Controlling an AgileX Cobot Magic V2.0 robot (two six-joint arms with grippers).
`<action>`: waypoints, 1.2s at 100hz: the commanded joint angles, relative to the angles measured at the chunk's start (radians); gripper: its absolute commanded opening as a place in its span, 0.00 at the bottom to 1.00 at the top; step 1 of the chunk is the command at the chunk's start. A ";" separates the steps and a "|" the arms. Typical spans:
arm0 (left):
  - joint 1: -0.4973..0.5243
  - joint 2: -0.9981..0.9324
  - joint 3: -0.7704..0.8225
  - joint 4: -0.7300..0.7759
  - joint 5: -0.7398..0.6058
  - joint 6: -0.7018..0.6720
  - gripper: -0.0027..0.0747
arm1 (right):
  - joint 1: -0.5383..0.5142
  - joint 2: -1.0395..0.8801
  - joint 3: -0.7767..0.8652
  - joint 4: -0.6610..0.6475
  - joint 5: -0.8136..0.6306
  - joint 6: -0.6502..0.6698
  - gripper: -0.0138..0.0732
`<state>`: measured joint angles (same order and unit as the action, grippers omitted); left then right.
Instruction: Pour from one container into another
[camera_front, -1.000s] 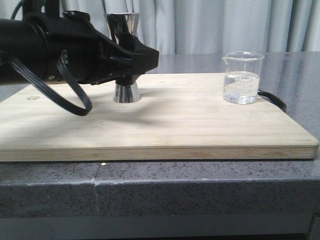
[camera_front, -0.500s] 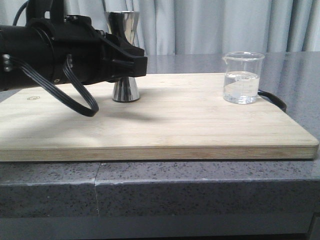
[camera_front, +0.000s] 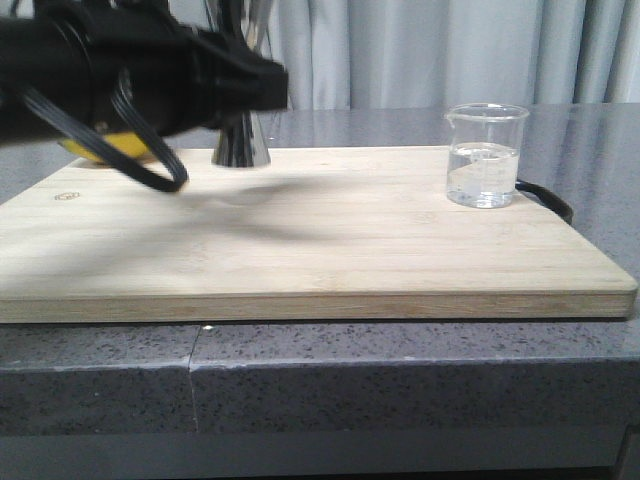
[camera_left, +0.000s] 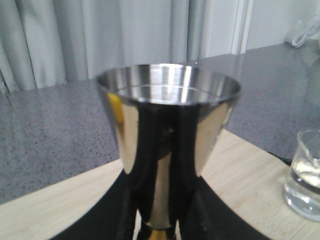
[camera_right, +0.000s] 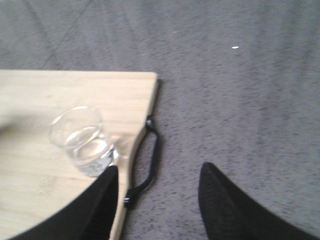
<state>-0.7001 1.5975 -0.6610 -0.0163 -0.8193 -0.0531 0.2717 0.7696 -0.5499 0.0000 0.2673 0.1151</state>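
Note:
The steel jigger (camera_front: 241, 146) hangs upright with my left gripper (camera_front: 262, 88) shut on its waist; its base is off the wooden board (camera_front: 350, 240). In the left wrist view the jigger (camera_left: 167, 130) fills the middle, its gold band low between the black fingers (camera_left: 127, 210), and my left gripper (camera_left: 160, 222) is closed around it. The glass beaker (camera_front: 486, 156) stands at the board's right end with clear liquid in it. My right gripper (camera_right: 157, 187) is open over the grey counter, beside the beaker (camera_right: 82, 142) and apart from it.
A black cord handle (camera_front: 552, 202) sticks out of the board's right edge, also seen as a loop (camera_right: 148, 165) in the right wrist view. Grey speckled counter (camera_front: 400, 370) surrounds the board. Pale curtains hang behind.
The left gripper has lifted the jigger up off the board and carried it slightly left. The beaker has not moved.

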 joint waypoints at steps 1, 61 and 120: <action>-0.009 -0.101 -0.028 0.005 -0.050 -0.015 0.01 | 0.021 0.028 -0.013 -0.009 -0.108 -0.007 0.64; -0.009 -0.245 -0.028 0.005 0.073 -0.040 0.01 | 0.133 0.263 0.009 -0.062 -0.322 -0.007 0.71; -0.009 -0.245 -0.028 0.005 0.073 -0.040 0.01 | 0.141 0.295 0.132 -0.075 -0.613 -0.007 0.71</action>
<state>-0.7007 1.3905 -0.6610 -0.0095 -0.6671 -0.0858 0.4134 1.0672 -0.3990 -0.0653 -0.2427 0.1151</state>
